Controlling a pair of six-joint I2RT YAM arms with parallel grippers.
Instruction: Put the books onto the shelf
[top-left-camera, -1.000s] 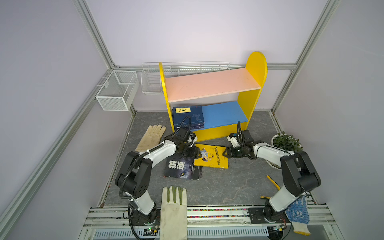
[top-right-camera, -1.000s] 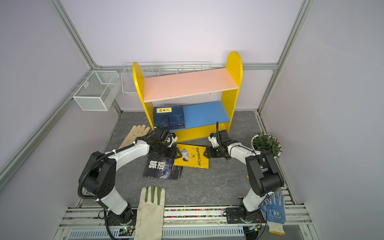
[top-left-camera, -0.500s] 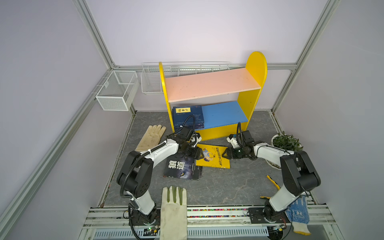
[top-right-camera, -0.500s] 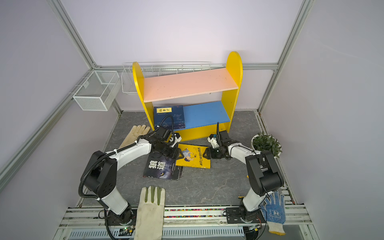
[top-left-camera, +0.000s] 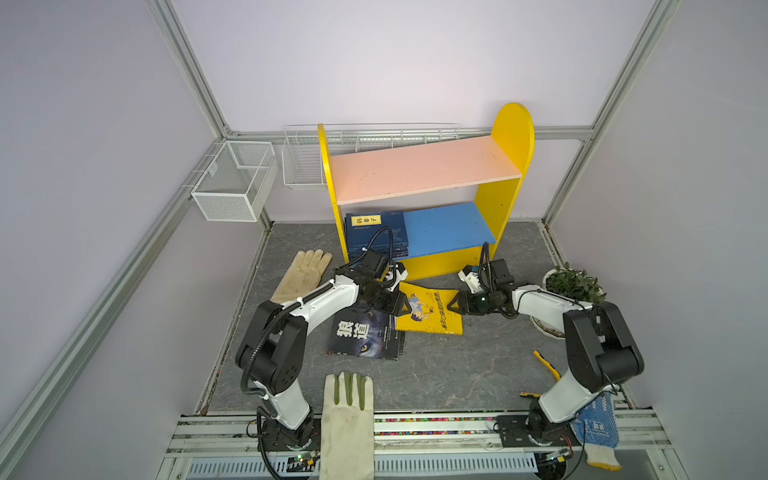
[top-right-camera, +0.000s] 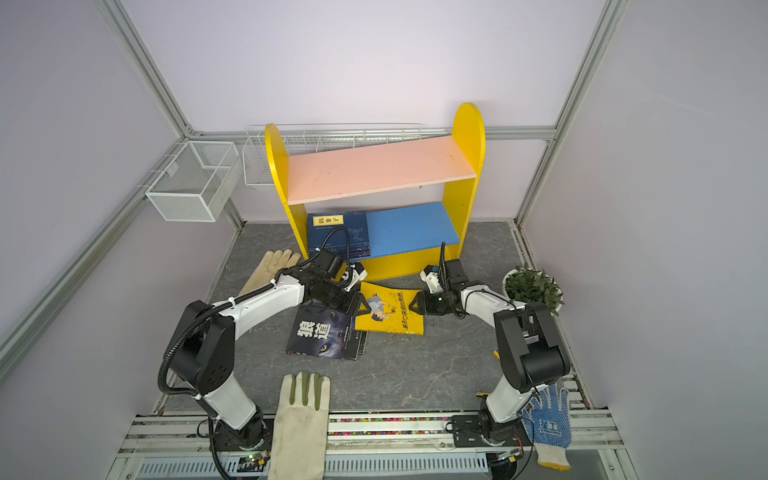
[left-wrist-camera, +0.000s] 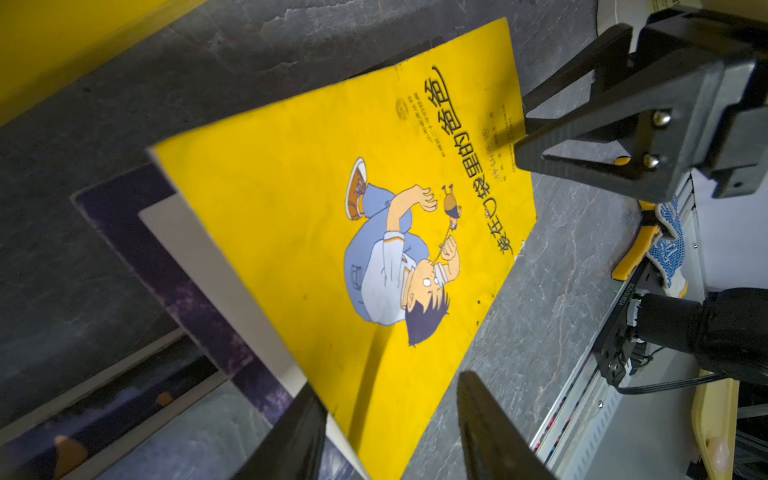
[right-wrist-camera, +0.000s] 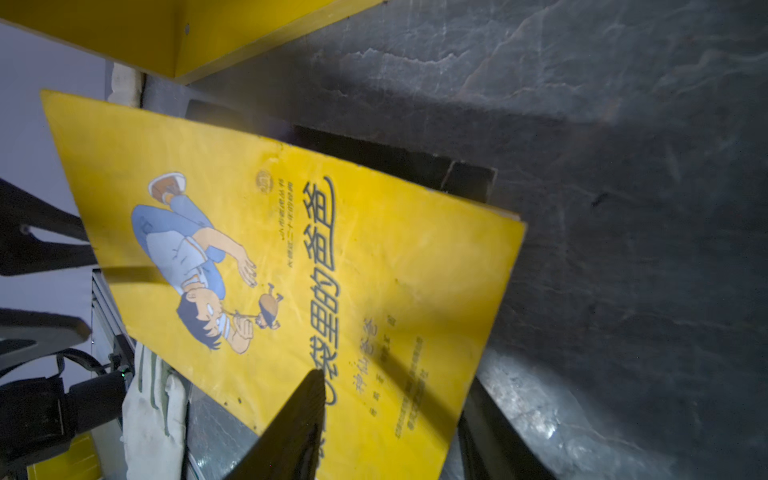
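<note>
The bright yellow book (top-left-camera: 432, 311) (top-right-camera: 390, 311) is raised off the floor in front of the shelf (top-left-camera: 424, 168) (top-right-camera: 378, 168). Its left corner is raised above a dark wolf-cover book (top-left-camera: 365, 334) (top-right-camera: 326, 334). My left gripper (top-left-camera: 403, 305) (left-wrist-camera: 388, 380) is open, with the yellow book's (left-wrist-camera: 332, 249) left corner between its fingers. My right gripper (top-left-camera: 453, 305) (right-wrist-camera: 392, 378) is open at the right edge of the book (right-wrist-camera: 332, 270), one finger over the cover and one under it. Navy books (top-left-camera: 376, 232) lie stacked on the blue lower board.
A tan glove (top-left-camera: 305, 274) lies left of the shelf and a white-green glove (top-left-camera: 347, 419) at the front. A potted plant (top-left-camera: 573, 286), a yellow-handled tool (top-left-camera: 548, 365) and a blue dotted glove (top-left-camera: 596, 428) are at the right. White wire baskets (top-left-camera: 235, 187) hang on the back left.
The left gripper has moved inward at the yellow book's left edge, and both grippers' jaws have narrowed. The book itself has barely shifted.
</note>
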